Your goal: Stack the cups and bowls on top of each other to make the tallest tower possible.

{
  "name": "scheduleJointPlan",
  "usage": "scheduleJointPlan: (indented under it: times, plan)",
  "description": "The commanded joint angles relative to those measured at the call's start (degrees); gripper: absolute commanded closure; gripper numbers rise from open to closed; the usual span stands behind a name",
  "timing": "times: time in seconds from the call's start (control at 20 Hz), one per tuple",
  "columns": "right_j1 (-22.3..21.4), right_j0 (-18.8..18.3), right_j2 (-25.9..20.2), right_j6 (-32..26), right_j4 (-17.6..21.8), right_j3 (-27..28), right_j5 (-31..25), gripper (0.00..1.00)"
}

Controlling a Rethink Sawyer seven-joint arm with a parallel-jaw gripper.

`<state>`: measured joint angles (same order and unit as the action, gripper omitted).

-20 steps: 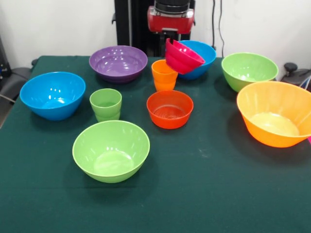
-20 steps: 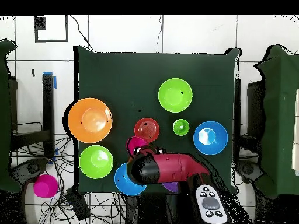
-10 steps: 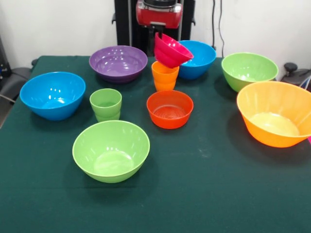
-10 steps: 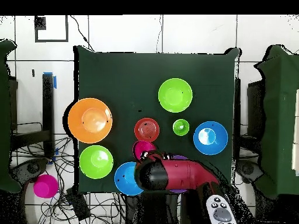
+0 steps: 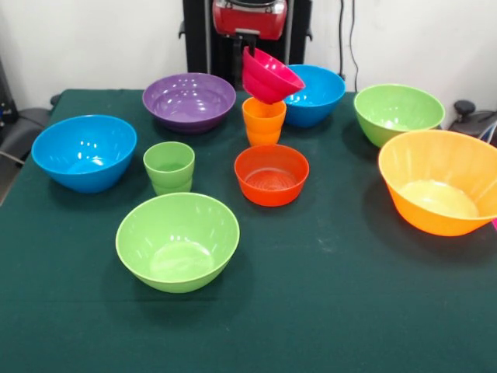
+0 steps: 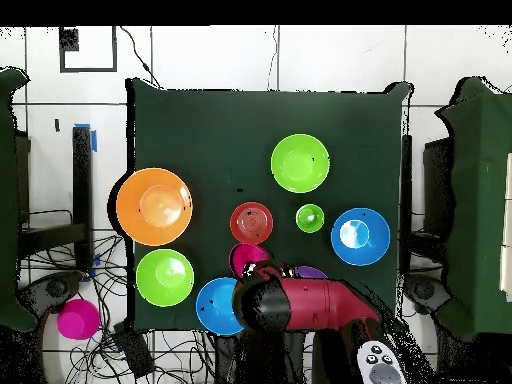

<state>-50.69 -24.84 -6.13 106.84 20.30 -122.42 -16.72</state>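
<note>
1. The small magenta bowl (image 5: 270, 75) hangs tilted in the air, its rim pinched by the jaws of the gripper (image 5: 250, 48) at its upper left edge, directly above the orange cup (image 5: 263, 120). A grip on one thin rim edge looks weak; the glossy plastic could slip out and drop.
2. If it drops, it would probably hit the orange cup, which is narrow and likely to tip. The cup could then roll into the small orange-red bowl (image 5: 271, 174) just in front of it or the blue bowl (image 5: 316, 94) behind it.
3. Because the magenta bowl is tilted, setting it on the cup as it hangs would land one edge first, and it may slide off instead of seating.
4. A bowl wider than the cup beneath makes a shaky tower base. The wide bowls sit unused: the large orange bowl (image 5: 439, 180), the purple bowl (image 5: 189, 100), two light green bowls (image 5: 177, 241) (image 5: 397, 113) and the second blue bowl (image 5: 84, 151).
5. The light green cup (image 5: 168, 166) stands alone on the bench (image 5: 326, 311); nothing is stacked yet.
6. From overhead, the arm (image 6: 300, 305) hides the cup, so alignment there cannot be checked.
</note>
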Motion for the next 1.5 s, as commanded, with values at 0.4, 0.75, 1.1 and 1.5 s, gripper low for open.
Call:
scheduleJointPlan:
  times: [0.4, 0.75, 1.1, 1.5]
  plan:
    - [10.3, 3.0, 0.1, 6.1, 3.3, -1.6, 7.0, 1.00]
    - [19.0, 4.9, 3.1, 7.0, 3.1, 3.6, 13.4, 1.00]
    - [23.4, 5.5, 4.6, 6.5, 2.4, 5.6, 17.3, 1.00]
    - [21.8, 5.2, 4.0, 5.4, 1.9, 5.5, 14.8, 1.00]
